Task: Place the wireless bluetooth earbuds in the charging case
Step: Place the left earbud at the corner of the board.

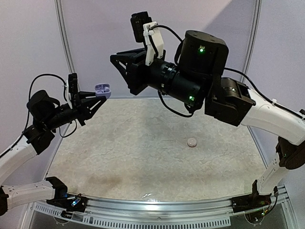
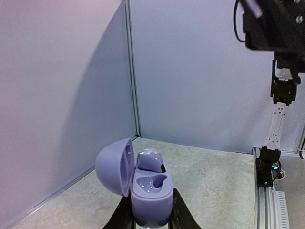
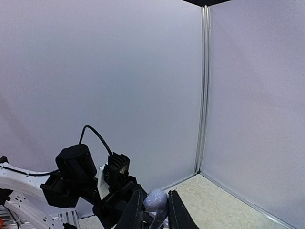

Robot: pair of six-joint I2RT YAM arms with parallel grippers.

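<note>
**Case held open in the air, 1 earbud seated, 1 pinched**

The left gripper (image 2: 151, 218) is raised above the desk (image 1: 143, 157) near its far-left corner. Its fingers (image 2: 122, 217) are clenched on the base of the charging case (image 2: 151, 198). In the left wrist view the case's lid is swung open to the left. A seated earbud (image 2: 149, 160) stands in the far socket, and the near socket shows its hollow. The right gripper (image 3: 156, 212) is also in the air, its fingers (image 3: 136, 210) grasping a held earbud (image 3: 156, 200), pale lavender, between the tips. From overhead, the right arm hangs above and to the right of the case, apart from it. A small pale round object (image 1: 192, 142) lies on the desk, well apart from both grippers.
</note>
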